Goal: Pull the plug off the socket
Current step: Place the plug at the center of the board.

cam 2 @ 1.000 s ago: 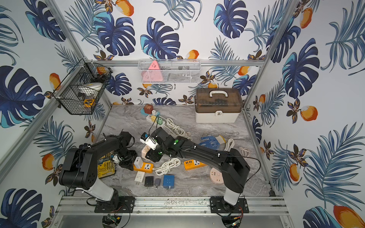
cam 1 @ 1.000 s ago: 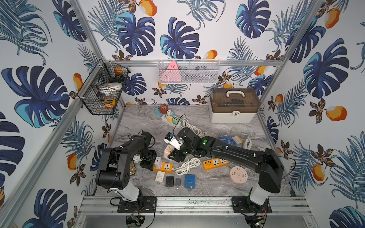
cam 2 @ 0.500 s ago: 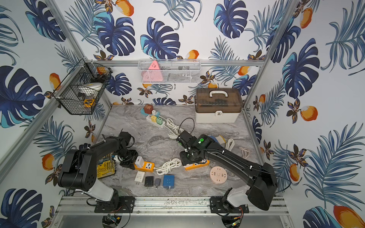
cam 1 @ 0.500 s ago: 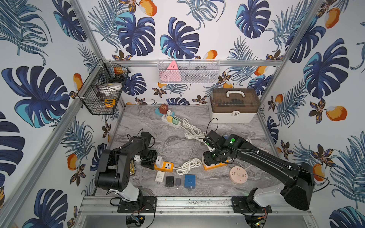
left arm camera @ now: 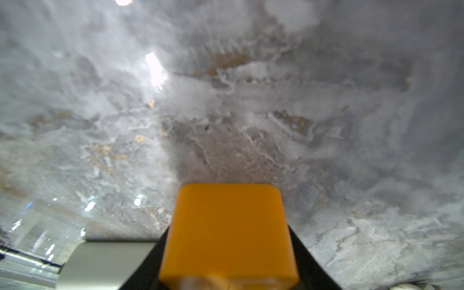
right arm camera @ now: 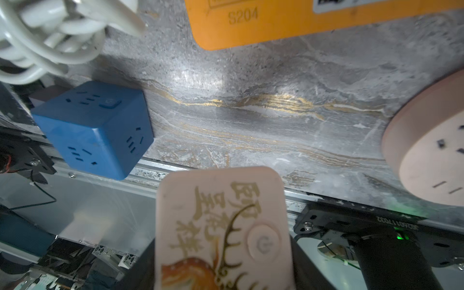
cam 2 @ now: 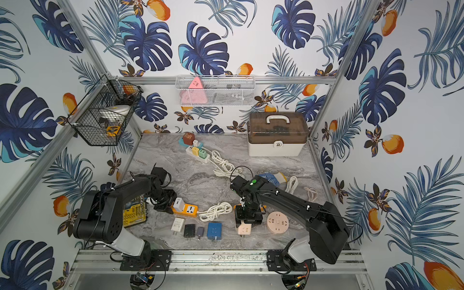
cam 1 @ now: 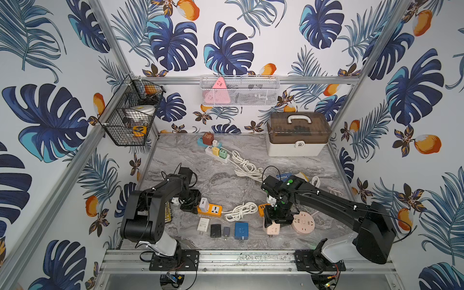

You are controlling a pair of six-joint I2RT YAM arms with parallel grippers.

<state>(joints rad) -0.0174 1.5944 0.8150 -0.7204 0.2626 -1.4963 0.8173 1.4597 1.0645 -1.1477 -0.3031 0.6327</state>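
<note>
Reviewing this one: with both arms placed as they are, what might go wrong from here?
The right end effector holds the pink cube adapter close beside the round pink socket; releasing it may knock that socket. The white plug is not yet out of the orange strip, which the left end effector clamps only at one end; a pull might tilt or drag the strip.

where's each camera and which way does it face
Top views: high at the front, looking down on the grey marble tabletop; left arm and right arm show whole.
Left wrist: on the left arm, low over the tabletop; left gripper clamps the orange power strip.
Right wrist: on the right arm, facing the front rail; right gripper holds the pale pink socket cube.
Shared by right wrist and top views: blue socket cube.
</note>
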